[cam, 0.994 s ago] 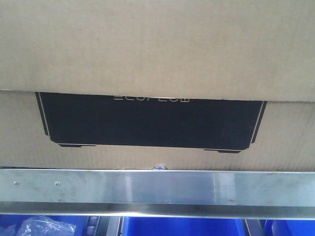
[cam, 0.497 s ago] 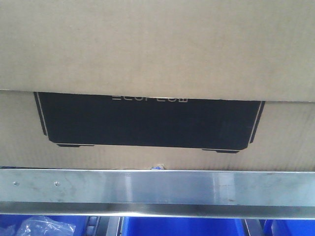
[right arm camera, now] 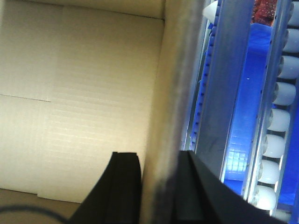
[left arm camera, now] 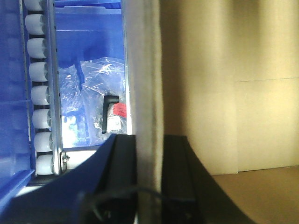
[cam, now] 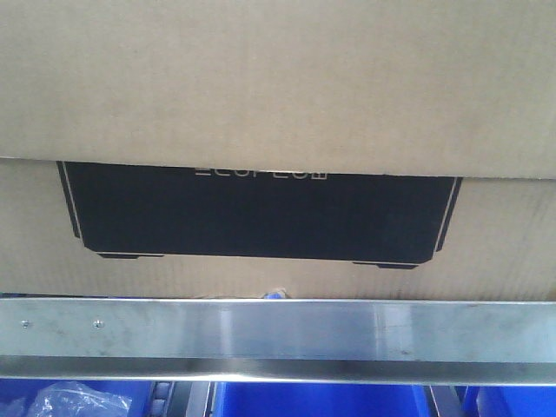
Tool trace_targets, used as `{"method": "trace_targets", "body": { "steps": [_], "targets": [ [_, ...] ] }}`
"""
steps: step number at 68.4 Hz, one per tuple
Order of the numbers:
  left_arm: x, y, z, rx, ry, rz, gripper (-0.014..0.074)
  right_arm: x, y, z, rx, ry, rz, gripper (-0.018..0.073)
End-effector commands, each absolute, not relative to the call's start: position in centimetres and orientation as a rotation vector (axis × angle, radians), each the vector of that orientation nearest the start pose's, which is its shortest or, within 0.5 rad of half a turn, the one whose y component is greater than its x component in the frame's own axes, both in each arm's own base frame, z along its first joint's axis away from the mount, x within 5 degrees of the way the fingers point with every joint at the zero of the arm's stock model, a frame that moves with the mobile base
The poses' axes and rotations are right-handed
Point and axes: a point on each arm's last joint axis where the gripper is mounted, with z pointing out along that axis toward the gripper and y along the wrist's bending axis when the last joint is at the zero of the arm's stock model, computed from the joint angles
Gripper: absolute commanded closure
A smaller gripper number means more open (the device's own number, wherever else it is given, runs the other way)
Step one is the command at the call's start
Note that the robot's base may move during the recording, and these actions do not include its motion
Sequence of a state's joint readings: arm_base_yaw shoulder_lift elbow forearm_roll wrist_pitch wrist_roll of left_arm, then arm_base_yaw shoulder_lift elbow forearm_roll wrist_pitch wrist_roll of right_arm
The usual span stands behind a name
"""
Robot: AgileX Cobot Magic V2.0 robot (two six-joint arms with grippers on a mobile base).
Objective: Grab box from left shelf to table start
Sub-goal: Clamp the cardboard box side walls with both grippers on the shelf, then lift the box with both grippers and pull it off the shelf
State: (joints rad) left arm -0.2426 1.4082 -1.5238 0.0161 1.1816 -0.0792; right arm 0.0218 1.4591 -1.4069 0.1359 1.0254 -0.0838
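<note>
The box (cam: 278, 87), brown cardboard with a black printed panel (cam: 261, 213), fills the front view above the left shelf's silvery rail (cam: 278, 328). In the left wrist view my left gripper (left arm camera: 149, 142) is shut on an upright side wall of the box (left arm camera: 145, 70), one black finger (left arm camera: 124, 161) outside and the other inside. In the right wrist view my right gripper (right arm camera: 161, 158) is shut on the opposite box wall (right arm camera: 173, 70) in the same way, with the box's pale inside (right arm camera: 93, 84) to the left. The table is out of view.
Blue plastic bins (cam: 321, 401) sit under the rail, one holding a clear plastic bag (cam: 78, 401). White conveyor rollers (left arm camera: 39, 93) and a bagged black handle (left arm camera: 110, 112) lie left of the box. More rollers (right arm camera: 280, 93) and metal rails (right arm camera: 229, 84) run along its right side.
The box's black panel has shifted slightly left and up against the rail. The rail itself has stayed put.
</note>
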Motion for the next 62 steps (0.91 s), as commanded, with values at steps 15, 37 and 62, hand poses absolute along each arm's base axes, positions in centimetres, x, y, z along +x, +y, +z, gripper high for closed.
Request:
{"method": "trace_targets", "body": {
  "steps": [15, 37, 62],
  "targets": [
    [21.2, -6.8, 47.1, 0.168, 2.242, -0.208, 0.0687, 27.8, 1.4, 41.8, -0.098, 2.281, 0.103, 0.0496],
    [14.4, -5.0, 48.0, 0.146, 2.144, -0.237, 0.0687, 20.3, 1.8, 44.6, -0.083, 2.129, 0.197, 0.0496],
    [7.9, -2.4, 43.4, 0.120, 2.103, -0.274, 0.0687, 12.3, 1.8, 41.0, -0.066, 2.039, 0.233, 0.0496]
  ]
}}
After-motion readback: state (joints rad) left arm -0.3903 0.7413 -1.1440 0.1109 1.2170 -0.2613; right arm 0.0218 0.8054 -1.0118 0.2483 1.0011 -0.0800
